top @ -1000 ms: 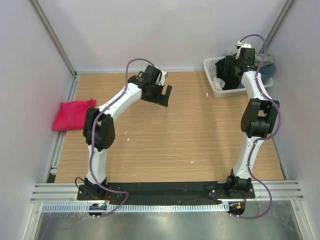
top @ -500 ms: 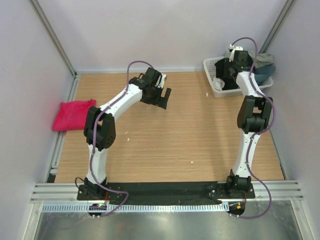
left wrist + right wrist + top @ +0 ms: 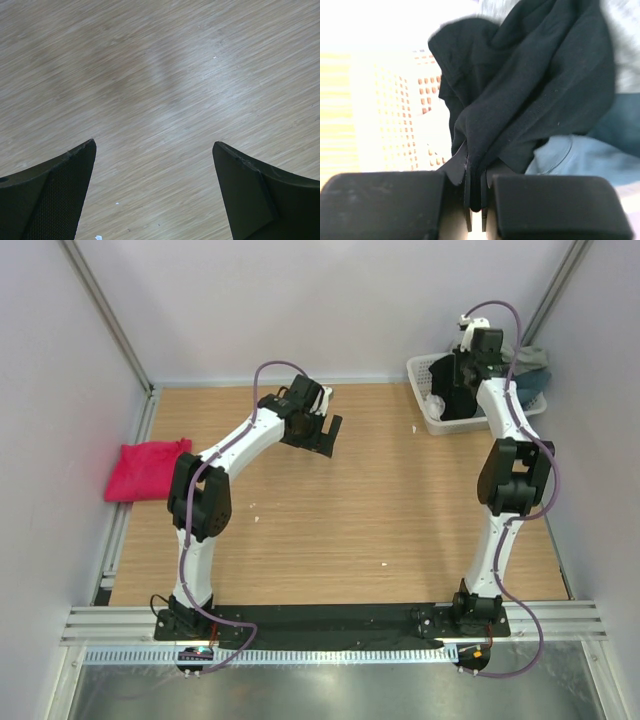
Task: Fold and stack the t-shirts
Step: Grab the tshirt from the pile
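A black t-shirt point(image 3: 530, 85) hangs bunched over the white basket point(image 3: 424, 375) at the back right. My right gripper point(image 3: 475, 172) is shut on a fold of that black cloth, which is pinched between its two fingers. In the top view the right gripper point(image 3: 462, 375) sits over the basket with black cloth point(image 3: 456, 400) below it. A pink t-shirt point(image 3: 145, 468) lies folded at the table's left edge. My left gripper point(image 3: 154, 150) is open above bare wood, nothing between its fingers; in the top view the left gripper point(image 3: 322, 432) hovers at the table's back middle.
The basket also holds light blue cloth point(image 3: 580, 155) and grey cloth point(image 3: 530, 360). The wooden table point(image 3: 330, 530) is ringed by white walls and metal posts. A few white specks point(image 3: 384, 563) dot the wood.
The right gripper has closed on the black t-shirt in the basket and risen a little. The left arm has barely shifted.
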You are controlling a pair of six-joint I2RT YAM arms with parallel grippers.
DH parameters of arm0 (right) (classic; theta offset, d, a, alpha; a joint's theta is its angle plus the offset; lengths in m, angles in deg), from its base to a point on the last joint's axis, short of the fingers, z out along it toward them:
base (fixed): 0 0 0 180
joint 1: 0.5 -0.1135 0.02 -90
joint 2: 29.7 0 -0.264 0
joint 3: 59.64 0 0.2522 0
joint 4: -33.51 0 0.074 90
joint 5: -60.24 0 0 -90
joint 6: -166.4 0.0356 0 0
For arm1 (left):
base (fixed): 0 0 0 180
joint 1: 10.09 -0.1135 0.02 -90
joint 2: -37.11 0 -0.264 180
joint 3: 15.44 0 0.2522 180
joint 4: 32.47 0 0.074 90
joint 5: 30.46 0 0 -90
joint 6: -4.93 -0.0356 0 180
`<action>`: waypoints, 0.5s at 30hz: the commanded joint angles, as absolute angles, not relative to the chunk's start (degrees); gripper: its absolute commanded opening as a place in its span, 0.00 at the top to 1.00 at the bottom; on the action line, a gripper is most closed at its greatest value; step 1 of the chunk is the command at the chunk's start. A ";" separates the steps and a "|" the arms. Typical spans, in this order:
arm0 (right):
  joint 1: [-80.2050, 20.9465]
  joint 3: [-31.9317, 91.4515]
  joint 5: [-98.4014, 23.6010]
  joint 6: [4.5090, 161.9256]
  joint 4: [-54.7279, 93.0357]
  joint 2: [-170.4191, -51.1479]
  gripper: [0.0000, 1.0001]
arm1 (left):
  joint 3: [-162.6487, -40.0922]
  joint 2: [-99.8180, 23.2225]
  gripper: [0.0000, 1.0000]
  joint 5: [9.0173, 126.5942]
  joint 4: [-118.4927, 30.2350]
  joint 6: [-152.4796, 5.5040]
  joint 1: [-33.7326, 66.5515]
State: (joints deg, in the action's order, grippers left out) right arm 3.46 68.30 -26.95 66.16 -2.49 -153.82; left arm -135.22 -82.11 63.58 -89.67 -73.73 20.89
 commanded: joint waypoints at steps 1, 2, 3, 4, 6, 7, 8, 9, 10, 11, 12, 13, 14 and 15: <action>3.01 69.00 -28.97 65.68 -0.11 -145.63 0.99 | -135.90 -81.98 0.00 63.06 -87.54 -73.73 20.67; 2.84 69.00 -30.97 66.03 -0.11 -144.85 0.99 | -135.64 -81.90 0.00 63.15 -87.45 -73.64 20.67; 2.84 69.00 -31.42 66.21 -0.46 -144.40 0.99 | -135.46 -81.81 0.00 63.24 -87.28 -73.38 20.67; 2.75 69.17 -31.78 66.29 -0.55 -143.96 0.99 | -135.29 -81.72 0.00 63.24 -87.28 -73.29 20.67; 2.40 69.96 -32.66 67.17 -0.64 -142.56 0.99 | -134.85 -81.46 0.00 63.24 -87.36 -73.46 20.67; 2.31 71.62 -33.44 67.35 -0.90 -142.12 0.99 | -134.85 -81.28 0.00 63.06 -87.37 -73.64 20.67; 2.31 72.94 -34.58 67.61 -1.08 -141.94 0.99 | -135.11 -81.19 0.00 62.89 -87.45 -73.82 20.50; 2.31 74.69 -35.29 68.40 -1.52 -141.68 0.99 | -135.37 -81.02 0.01 61.58 -87.45 -74.43 20.23; 2.31 78.71 -35.73 68.75 -1.87 -141.85 0.99 | -135.81 -81.10 0.00 60.87 -87.54 -74.87 20.06; 2.22 81.10 -36.34 69.19 -2.05 -142.11 0.99 | -137.12 -81.02 0.00 60.43 -87.63 -75.57 19.88; 2.14 83.74 -36.70 70.15 -2.40 -142.29 0.99 | -137.91 -80.93 0.00 60.08 -87.72 -76.45 19.36; 2.05 88.98 -37.05 70.77 -2.49 -142.99 0.99 | -138.71 -80.84 0.01 57.46 -87.72 -78.19 19.18; 1.96 91.56 -37.66 71.39 -2.49 -143.25 0.99 | -140.19 -80.75 0.00 55.87 -87.54 -78.99 19.00; 1.78 94.02 -38.45 72.00 -2.31 -143.52 0.99 | -140.82 -80.84 0.00 53.07 -87.45 -80.22 18.65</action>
